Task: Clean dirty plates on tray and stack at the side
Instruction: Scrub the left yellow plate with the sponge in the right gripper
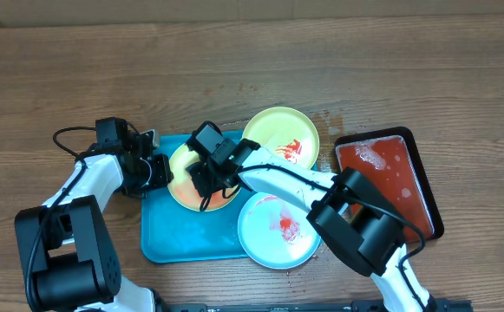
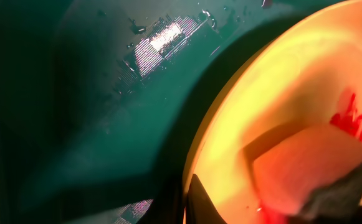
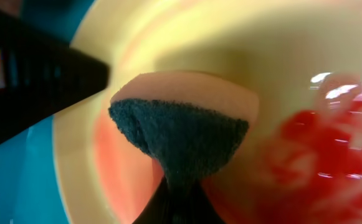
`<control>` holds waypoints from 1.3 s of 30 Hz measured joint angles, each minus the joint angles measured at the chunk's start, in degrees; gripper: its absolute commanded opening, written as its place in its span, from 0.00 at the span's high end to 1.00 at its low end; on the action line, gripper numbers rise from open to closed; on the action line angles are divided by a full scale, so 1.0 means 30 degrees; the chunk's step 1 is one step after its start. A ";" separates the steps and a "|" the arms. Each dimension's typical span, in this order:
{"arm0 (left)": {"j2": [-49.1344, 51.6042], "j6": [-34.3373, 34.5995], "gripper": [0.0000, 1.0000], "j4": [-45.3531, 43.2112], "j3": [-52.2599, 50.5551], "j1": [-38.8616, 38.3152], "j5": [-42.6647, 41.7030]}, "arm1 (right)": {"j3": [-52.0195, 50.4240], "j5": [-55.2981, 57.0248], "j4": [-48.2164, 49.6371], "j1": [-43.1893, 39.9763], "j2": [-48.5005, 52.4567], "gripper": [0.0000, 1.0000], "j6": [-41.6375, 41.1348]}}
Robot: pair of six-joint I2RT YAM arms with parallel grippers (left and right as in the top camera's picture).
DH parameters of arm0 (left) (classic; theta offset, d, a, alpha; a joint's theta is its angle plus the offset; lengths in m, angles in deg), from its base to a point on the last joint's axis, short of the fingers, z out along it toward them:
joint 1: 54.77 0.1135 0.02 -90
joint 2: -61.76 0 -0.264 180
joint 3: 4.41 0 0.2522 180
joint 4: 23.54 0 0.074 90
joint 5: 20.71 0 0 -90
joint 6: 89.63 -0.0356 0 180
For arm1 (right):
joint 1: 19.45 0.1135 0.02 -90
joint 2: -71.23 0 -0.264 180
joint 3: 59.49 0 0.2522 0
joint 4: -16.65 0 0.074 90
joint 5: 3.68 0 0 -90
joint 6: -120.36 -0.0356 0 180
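The turquoise tray holds a yellow plate at its back left. My left gripper is shut on that plate's left rim, one finger on each side of the rim. My right gripper is shut on a sponge, its dark scouring side towards the camera, and presses it on the yellow plate. Red sauce is smeared beside the sponge. A pale blue plate with red sauce sits at the tray's front right. A pale green plate, also smeared, overhangs the back right corner.
A black tray with a wet red pad lies to the right of the turquoise tray. Bare wood-grain tabletop stretches behind and to the left. The right arm reaches across the tray above the blue plate.
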 measured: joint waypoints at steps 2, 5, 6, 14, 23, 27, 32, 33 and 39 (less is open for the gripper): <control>0.0000 0.0000 0.95 0.0000 0.0000 0.0000 0.0007 | 0.0000 -0.0474 0.0211 0.0175 0.0036 0.96 0.0066; 0.0000 0.0000 0.96 0.0000 0.0007 0.0000 0.0007 | 0.0000 -0.1231 0.0554 0.0525 0.0131 0.96 0.0109; 0.0000 0.0000 0.96 0.0000 0.0007 0.0000 0.0007 | 0.0000 -0.1392 0.0685 0.0597 0.0175 0.96 0.0138; 0.0000 0.0000 0.96 0.0015 0.0007 0.0000 0.0007 | -0.0007 -0.1384 0.1814 0.0415 0.0335 0.96 -0.0087; 0.0000 0.0000 0.96 0.0058 0.0007 0.0000 0.0015 | 0.0022 0.1406 0.1698 -0.1304 0.0401 0.96 0.0153; 0.0000 0.0000 0.95 0.0095 0.0007 -0.0022 0.0015 | 0.0357 0.2331 0.0605 -0.1632 0.0444 0.96 0.0452; 0.0000 0.0000 0.95 0.0197 0.0015 -0.0117 -0.0007 | 0.0933 0.3526 -0.1501 -0.1632 0.0444 0.96 0.0335; 0.0000 0.0000 0.95 0.0211 0.0015 -0.0124 -0.0015 | 0.1042 0.3738 -0.1880 -0.1625 0.0437 0.96 0.0240; 0.0000 0.0000 0.95 0.0291 0.0015 -0.0146 -0.0066 | 0.1785 0.4772 -0.5100 -0.1690 0.0364 0.96 -0.0663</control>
